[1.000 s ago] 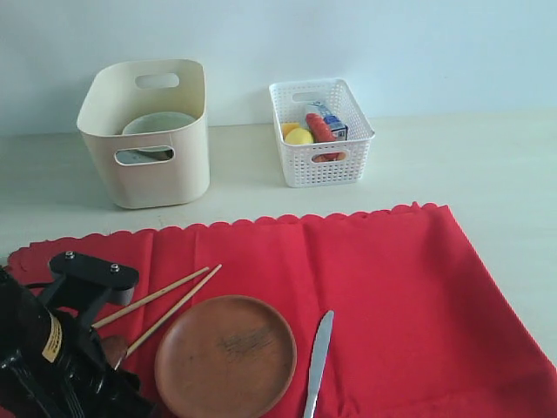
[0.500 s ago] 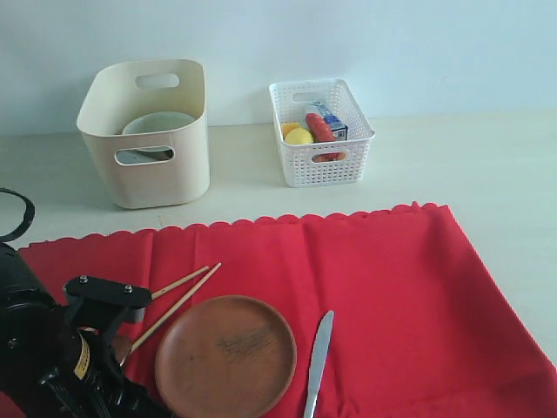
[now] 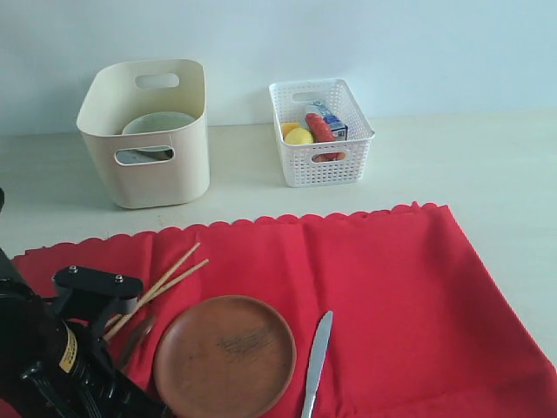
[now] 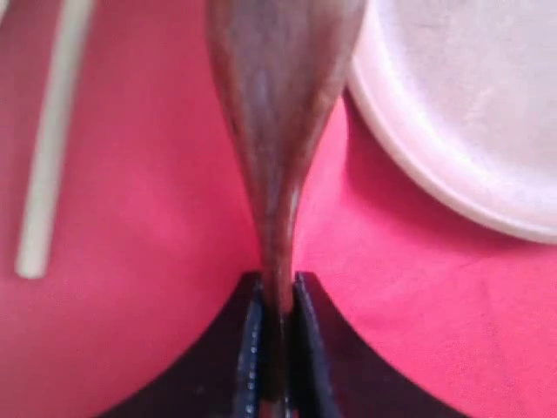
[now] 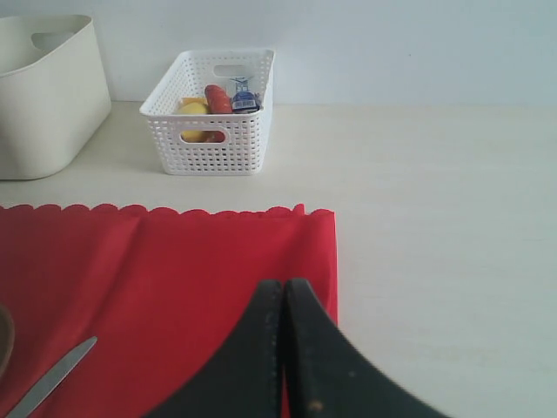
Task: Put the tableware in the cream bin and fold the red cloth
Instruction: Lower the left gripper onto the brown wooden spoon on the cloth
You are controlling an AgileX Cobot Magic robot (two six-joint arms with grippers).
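The left jaws are pinched shut on the thin end of the spoon's [image 4: 278, 131] handle. The spoon runs straight out from them, its long axis in line with the jaws and its bowl end pointing away. It lies low over the red cloth [image 3: 392, 287]; I cannot tell whether it has left the fabric.

In the exterior view the spoon [image 3: 135, 340] sits at the near left of the cloth, between the chopsticks [image 3: 161, 286] and the plate [image 3: 224, 355]. The plate's rim [image 4: 470, 113] is just beside the spoon's bowl on one side, and a chopstick [image 4: 48, 148] lies near on the other, so a straight lift looks safer than a sideways drag.

The bin [image 3: 152, 165] stands on the counter [image 3: 487, 165] past the cloth's scalloped far edge, on the left arm's [image 3: 61, 348] side, so this arm is the nearer one. A bowl [image 3: 157, 124] is already in the bin, and the spoon would have to clear the tall rim. The basket [image 3: 320, 131] of food stands to the bin's right, apart from it.

The knife [image 3: 318, 353] lies on the cloth to the right of the plate, pointing roughly towards the back. The right jaws are closed and hold nothing, above the cloth's right border, with the knife off to their side.
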